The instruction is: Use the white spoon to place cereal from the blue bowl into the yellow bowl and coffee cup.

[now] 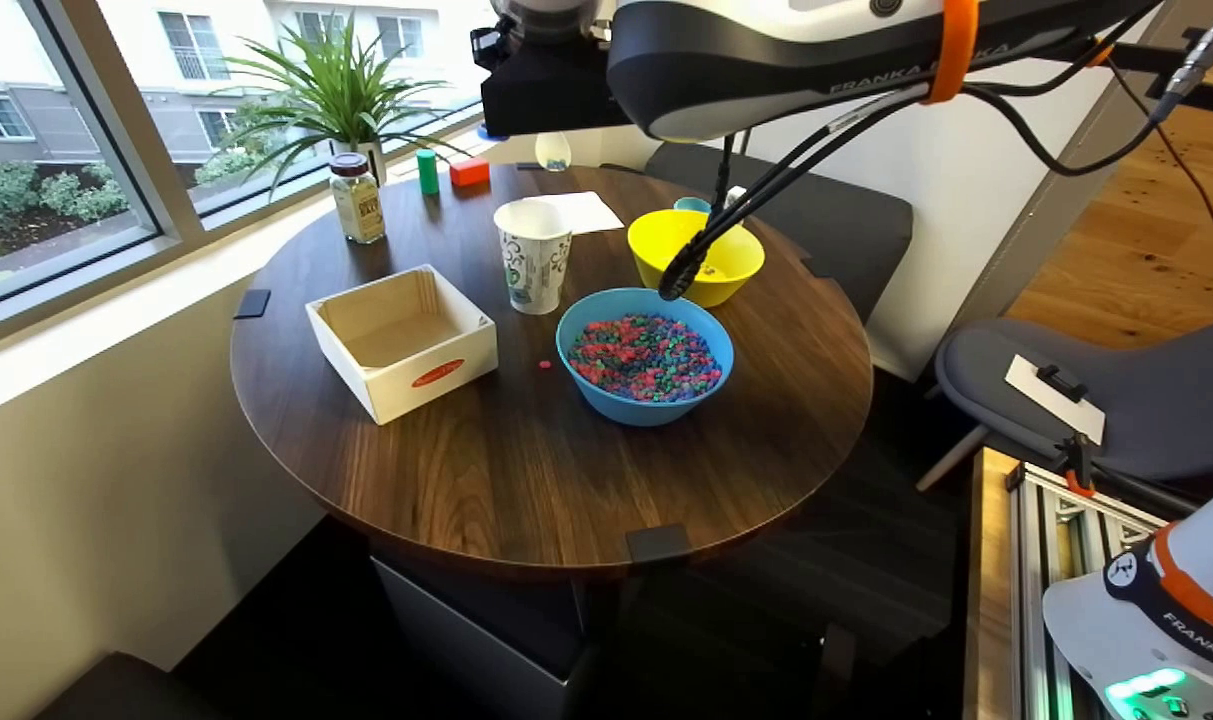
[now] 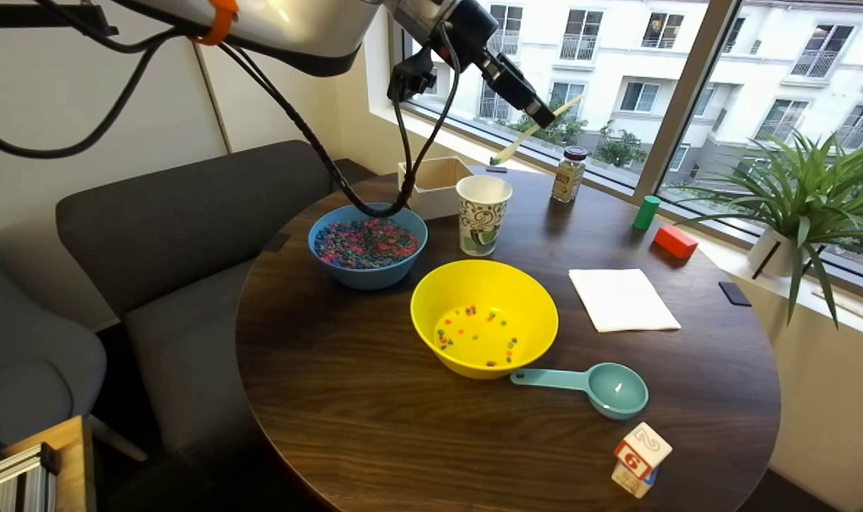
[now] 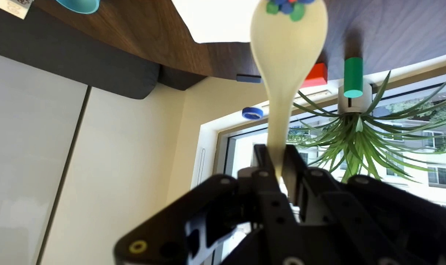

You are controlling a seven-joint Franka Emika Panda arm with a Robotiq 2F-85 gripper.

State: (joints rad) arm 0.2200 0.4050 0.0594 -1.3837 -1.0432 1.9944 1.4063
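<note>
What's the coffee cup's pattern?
Dark swirls on white; the coffee cup shows best in an exterior view.

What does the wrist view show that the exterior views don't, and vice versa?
Wrist only: the blue ring whole, and the claw pinching the spoon from both sides.
In both exterior views only: blue bowl with cereal heap, yellow bowl, cup, box.
Shared: spoon, napkin, scoop, red block, green cylinder, plant.

A round brown wooden tabletop (image 2: 374,427) is carrying a round blue bowl (image 2: 368,277), round yellow bowl (image 2: 488,288), tapered white paper cup (image 2: 482,217) and open pale wooden box (image 1: 411,390). A long-handled turquoise scoop (image 2: 616,391) is lying there.
</note>
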